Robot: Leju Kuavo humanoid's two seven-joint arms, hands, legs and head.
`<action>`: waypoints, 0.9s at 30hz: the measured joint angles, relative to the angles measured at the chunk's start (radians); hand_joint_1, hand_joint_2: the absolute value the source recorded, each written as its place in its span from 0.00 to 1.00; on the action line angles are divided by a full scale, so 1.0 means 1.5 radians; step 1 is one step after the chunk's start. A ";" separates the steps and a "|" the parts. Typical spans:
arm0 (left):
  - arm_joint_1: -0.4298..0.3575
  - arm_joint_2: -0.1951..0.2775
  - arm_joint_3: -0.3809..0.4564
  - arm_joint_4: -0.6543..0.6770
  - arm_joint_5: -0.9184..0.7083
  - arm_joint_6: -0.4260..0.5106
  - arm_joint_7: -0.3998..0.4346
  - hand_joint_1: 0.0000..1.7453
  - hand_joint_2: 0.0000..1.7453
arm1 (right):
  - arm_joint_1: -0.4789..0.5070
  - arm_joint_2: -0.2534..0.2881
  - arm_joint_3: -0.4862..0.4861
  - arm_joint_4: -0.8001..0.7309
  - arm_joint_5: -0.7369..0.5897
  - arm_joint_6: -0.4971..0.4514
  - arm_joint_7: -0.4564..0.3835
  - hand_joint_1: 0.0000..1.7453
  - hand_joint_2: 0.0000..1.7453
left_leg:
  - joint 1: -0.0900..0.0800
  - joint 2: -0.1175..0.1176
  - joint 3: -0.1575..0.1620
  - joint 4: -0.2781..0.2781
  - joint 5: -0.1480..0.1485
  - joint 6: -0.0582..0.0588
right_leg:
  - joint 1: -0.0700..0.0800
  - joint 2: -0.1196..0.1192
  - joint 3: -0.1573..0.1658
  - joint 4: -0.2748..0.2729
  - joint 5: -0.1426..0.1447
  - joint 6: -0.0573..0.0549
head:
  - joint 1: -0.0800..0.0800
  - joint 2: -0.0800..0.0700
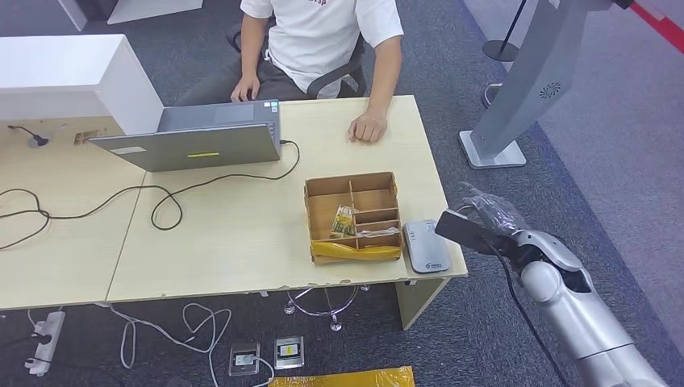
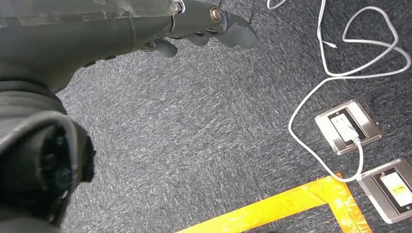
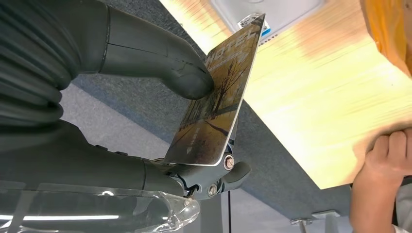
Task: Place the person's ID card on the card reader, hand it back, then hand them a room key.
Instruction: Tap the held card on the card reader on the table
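Note:
My right hand point(image 1: 494, 224) is off the desk's right front corner and pinches a room key card point(image 1: 461, 231) between thumb point(image 3: 160, 63) and fingers. The card point(image 3: 218, 97) carries a tree photo and the word HOTEL. It stands just right of the grey card reader point(image 1: 425, 246), which lies on the desk beside a cardboard compartment box point(image 1: 352, 216) holding another card point(image 1: 343, 220). The seated person's hand point(image 1: 368, 127) rests on the far desk edge and appears again as a hand point(image 3: 384, 155) in the right wrist view. My left hand point(image 2: 209, 29) hangs over the carpet, holding nothing.
A laptop point(image 1: 193, 141) with a black cable point(image 1: 161, 205) lies on the desk's left part. A grey stand base point(image 1: 492, 149) sits on the floor to the right. Floor sockets point(image 2: 347, 127), white cables and orange tape point(image 2: 291, 204) lie under the desk.

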 joint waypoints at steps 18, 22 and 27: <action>-0.004 -0.001 -0.007 0.000 -0.009 -0.003 0.006 0.00 0.00 | 0.002 0.039 0.023 0.039 0.014 -0.045 -0.020 1.00 1.00 | 0.000 0.000 0.000 0.000 0.000 0.000 | 0.000 0.000 0.000 0.000 0.000 0.000 | 0.000 0.000; -0.004 -0.001 -0.010 0.000 -0.009 -0.005 0.008 0.00 0.00 | 0.002 0.045 0.026 0.053 0.014 -0.047 -0.021 1.00 1.00 | 0.000 0.000 0.000 0.000 0.000 0.000 | 0.000 0.000 0.000 0.000 0.000 0.000 | 0.000 0.000; -0.004 -0.001 -0.010 0.000 -0.009 -0.005 0.008 0.00 0.00 | 0.002 0.046 0.026 0.055 0.014 -0.047 -0.022 1.00 1.00 | 0.000 0.000 0.000 0.000 0.000 0.000 | 0.000 0.000 0.000 0.000 0.000 0.000 | 0.000 0.000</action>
